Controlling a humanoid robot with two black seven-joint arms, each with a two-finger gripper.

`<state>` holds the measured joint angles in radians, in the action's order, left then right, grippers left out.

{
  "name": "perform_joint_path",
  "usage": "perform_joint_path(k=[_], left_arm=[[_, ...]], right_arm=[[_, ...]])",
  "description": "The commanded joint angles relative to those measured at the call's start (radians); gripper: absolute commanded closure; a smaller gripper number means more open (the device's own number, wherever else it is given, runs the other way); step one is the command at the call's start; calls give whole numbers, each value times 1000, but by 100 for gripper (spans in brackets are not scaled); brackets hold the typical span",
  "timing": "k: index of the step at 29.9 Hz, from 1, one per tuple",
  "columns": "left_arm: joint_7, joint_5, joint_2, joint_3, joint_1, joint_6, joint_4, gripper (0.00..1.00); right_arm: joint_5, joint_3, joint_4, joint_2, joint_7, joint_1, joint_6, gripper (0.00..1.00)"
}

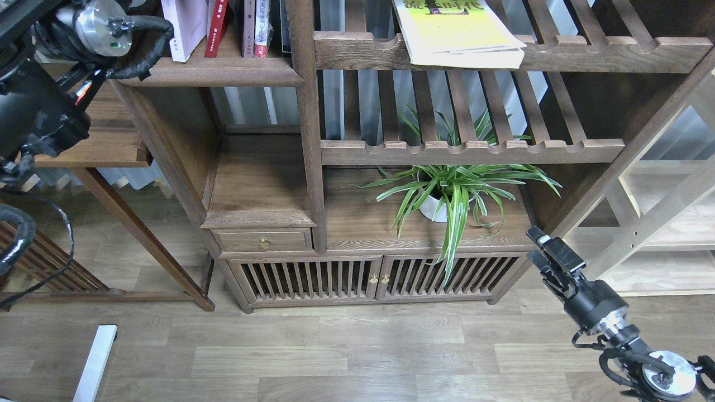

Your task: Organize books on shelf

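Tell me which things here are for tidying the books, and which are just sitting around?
For the job:
- white-lavender book, upright on the shelf
- red book next to it
- yellow-green book, lying flat on the slatted rack

Just sitting around:
- potted plant
- small drawer
- side table
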<state>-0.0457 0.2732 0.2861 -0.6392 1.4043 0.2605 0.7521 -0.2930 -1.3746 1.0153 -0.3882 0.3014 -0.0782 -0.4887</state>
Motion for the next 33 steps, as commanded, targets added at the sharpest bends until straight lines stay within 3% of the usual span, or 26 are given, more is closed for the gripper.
perform_joint_path(k=[1, 13, 16, 19, 24, 28, 33], left_arm=[[1, 0, -2, 0, 16, 0, 1, 55], [3, 0, -13, -16, 76, 0, 0, 42], [4, -2, -15, -16, 87, -1, 3, 30], [7, -2, -15, -17, 99, -1, 9, 27], [15, -3, -25, -28, 117, -3, 16, 12], [75, -5, -12, -37, 117, -3, 32, 2], [156, -14, 25, -48, 99, -13, 61, 1]], right_arm=[[0, 0, -1, 2, 1, 2, 0, 12], [2, 3, -4, -1, 4, 3, 0, 13], [2, 3, -4, -3, 5, 8, 0, 13], [2, 3, -6, -5, 5, 8, 0, 13], [3, -1, -27, -5, 5, 11, 0, 13], [6, -1, -53, 3, 2, 38, 0, 12], [11, 0, -96, 8, 1, 83, 0, 12]])
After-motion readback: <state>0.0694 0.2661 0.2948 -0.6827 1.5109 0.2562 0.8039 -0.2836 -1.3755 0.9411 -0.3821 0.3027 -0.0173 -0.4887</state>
